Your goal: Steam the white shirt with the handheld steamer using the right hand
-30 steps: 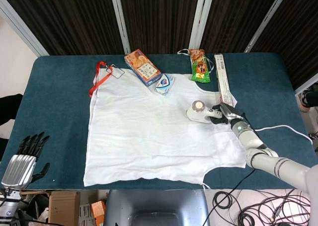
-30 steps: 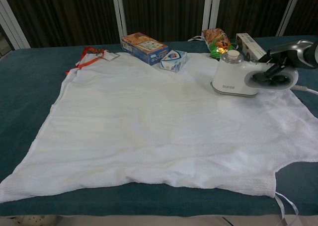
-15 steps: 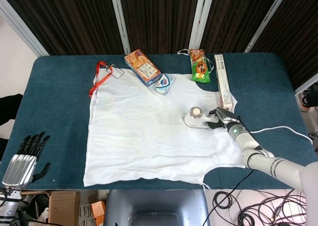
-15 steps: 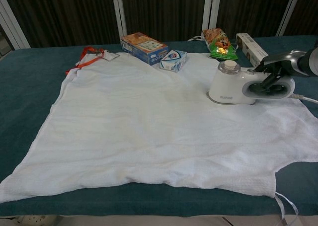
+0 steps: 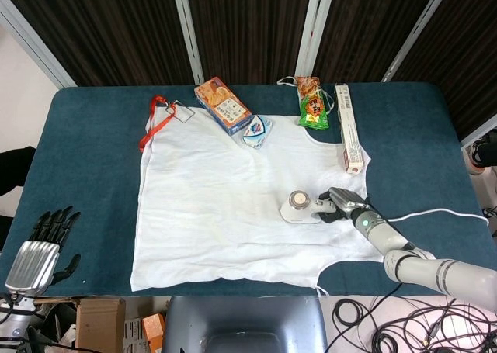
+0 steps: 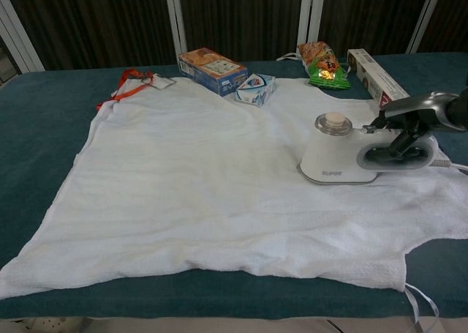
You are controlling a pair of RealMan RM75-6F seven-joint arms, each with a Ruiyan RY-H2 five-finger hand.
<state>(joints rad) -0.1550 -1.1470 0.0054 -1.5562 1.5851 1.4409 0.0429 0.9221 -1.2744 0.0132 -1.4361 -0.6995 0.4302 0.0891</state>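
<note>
Now right hand [image 6: 409,117] around handheld steamer [image 6: 344,157] — flat on white shirt [image 6: 205,179].

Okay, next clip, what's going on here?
The robot's right hand grips the handle of a white handheld steamer, which sits flat on the right side of a white shirt spread over the blue table. The left hand hangs idle off the table's left corner, holding nothing.
</note>
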